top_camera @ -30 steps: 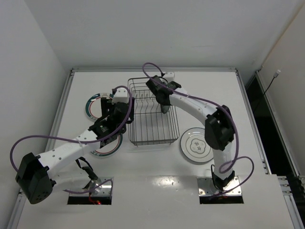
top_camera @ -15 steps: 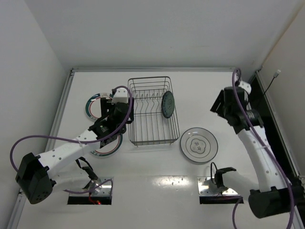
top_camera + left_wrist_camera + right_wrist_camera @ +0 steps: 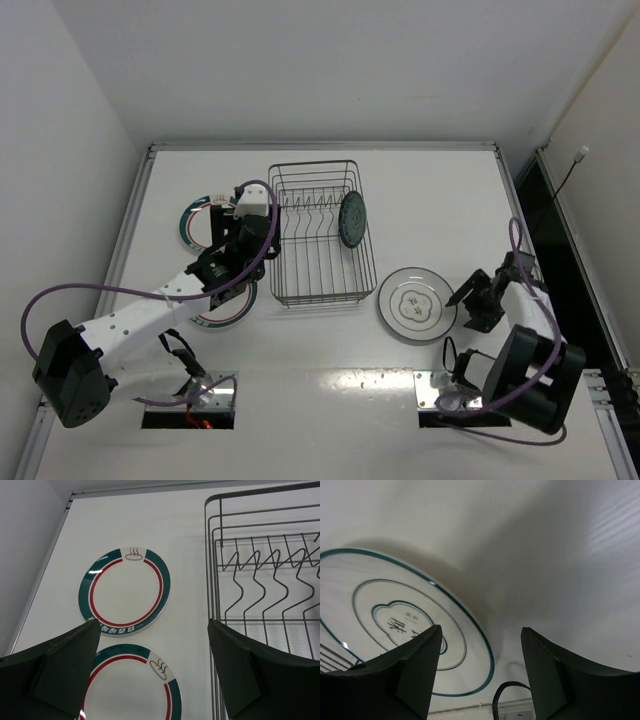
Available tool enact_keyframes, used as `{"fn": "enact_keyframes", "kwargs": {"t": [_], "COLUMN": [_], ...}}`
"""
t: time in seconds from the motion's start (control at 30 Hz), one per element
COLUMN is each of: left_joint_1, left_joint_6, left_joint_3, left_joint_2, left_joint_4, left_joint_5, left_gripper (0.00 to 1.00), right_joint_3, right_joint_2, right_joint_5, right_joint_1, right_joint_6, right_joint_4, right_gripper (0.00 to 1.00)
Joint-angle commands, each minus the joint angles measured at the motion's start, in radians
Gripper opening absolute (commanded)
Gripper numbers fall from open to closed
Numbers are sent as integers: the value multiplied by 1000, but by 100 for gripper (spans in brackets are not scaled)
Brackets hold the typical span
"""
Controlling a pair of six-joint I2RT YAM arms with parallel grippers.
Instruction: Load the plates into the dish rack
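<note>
Left gripper is open and holds nothing. It hangs over the left side of the table, just beside the rack. In the left wrist view the wide gap between the fingers frames both banded plates, with the rack wire along the right edge.

- Far banded plate: flat on the table left of the rack, fully visible from the wrist.
- Near banded plate: flat, just nearer than the first and close to it but not touching (wrist view shows a strip of table between). The left arm partly covers it in the top view. Wrist view shows it low between the fingers.
- Teal plate: in the rack at its right side, far half, on edge and tilted.
- Motif plate: flat on the table, right of the rack's near corner and apart from it.

Right gripper is open and empty, low at the right rim of the motif plate, with the arm folded back near its base. In the wrist view the gap between its fingers spans the plate's rim and bare table. I can't tell whether the left finger touches the plate.
</note>
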Motion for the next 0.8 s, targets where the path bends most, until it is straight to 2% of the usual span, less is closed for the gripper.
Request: {"fn": "enact_keyframes", "kwargs": {"t": [0.0,0.07,0.17,0.23,0.27,0.3,0.33,0.43,0.53,0.6,0.77], "left_joint_1": [7,7,7,7,7,7,7,7,7,7,7], "left_joint_6": [-6,-6,-6,-6,-6,-6,-6,-6,-6,-6,-6], "left_joint_3": [40,40,40,40,40,40,40,40,40,40,40], "left_joint_2": [-4,-4,-4,-4,-4,-4,-4,-4,-4,5,5], "left_joint_4": [16,16,16,16,16,16,16,16,16,16,16], "left_joint_5": [-22,-22,-22,-22,-22,-22,-22,-22,-22,-22,-22], "left_gripper": [86,86,86,86,86,86,86,86,86,86,86], "right_joint_3": [-106,-134,-134,-124,-124,-124,-114,-104,-53,24,289], "right_joint_2": [88,185,216,228,240,240,268,277,184,46,-161], "right_joint_5": [-190,-254,-287,-297,-307,-316,-316,-339,-301,-232,-64], "right_joint_1": [-69,-87,-129,-129,-129,-129,-129,-129,-129,-129,-109], "right_joint_6": [-44,-68,-82,-82,-82,-82,-92,-92,-81,-50,58], "right_joint_4": [121,164,173,196,196,211,212,212,164,121,8], "right_gripper": [62,60,56,46,37,10,0,0,0,0,0]}}
